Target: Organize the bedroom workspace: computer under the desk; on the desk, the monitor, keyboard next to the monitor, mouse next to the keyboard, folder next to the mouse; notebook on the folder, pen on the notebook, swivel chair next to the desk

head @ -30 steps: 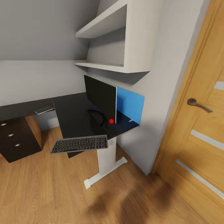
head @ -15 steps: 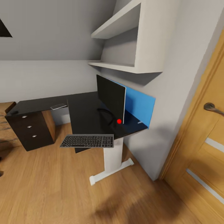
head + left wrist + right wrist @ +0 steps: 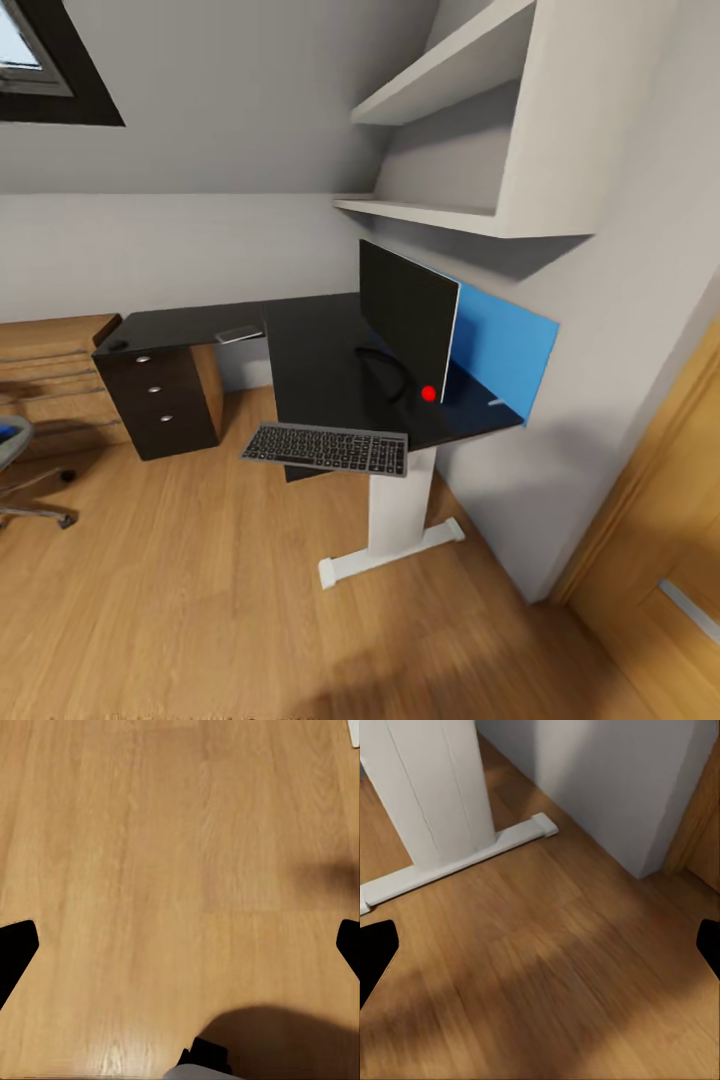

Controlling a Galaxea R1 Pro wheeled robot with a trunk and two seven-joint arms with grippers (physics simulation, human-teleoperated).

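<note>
Head view. The desk (image 3: 320, 350) occupies the centre of the frame, its glossy black top running toward the left to a drawer unit (image 3: 165, 400) with silver knobs. The monitor (image 3: 407, 318) stands upright on the desk right of centre, edge-on to the blue wall panel (image 3: 505, 350) behind it. The keyboard (image 3: 327, 448) sits at the near edge of the desk and appears to overhang it; whether it is fully supported cannot be told. Risk: a nudge from the base or an arm in passing could tip it to the floor. A small flat grey item (image 3: 240, 334) lies on the desk top left of centre, too small to identify. The swivel chair (image 3: 20, 470) shows partly at the left edge, well apart from the desk, with a trace of blue on its seat, possibly the folder. Risk: the chair's casters may roll if it is bumped during the approach.

Left wrist view. The left gripper (image 3: 180, 945) has its jaws spread wide, dark tips at both frame edges, nothing between them, wooden floor (image 3: 150, 870) beneath.

Right wrist view. The right gripper (image 3: 540, 945) is likewise spread and empty, over floor near the desk's white leg (image 3: 435, 787). Risk: this arm hangs close to the leg foot and could strike it on a turn.
</note>
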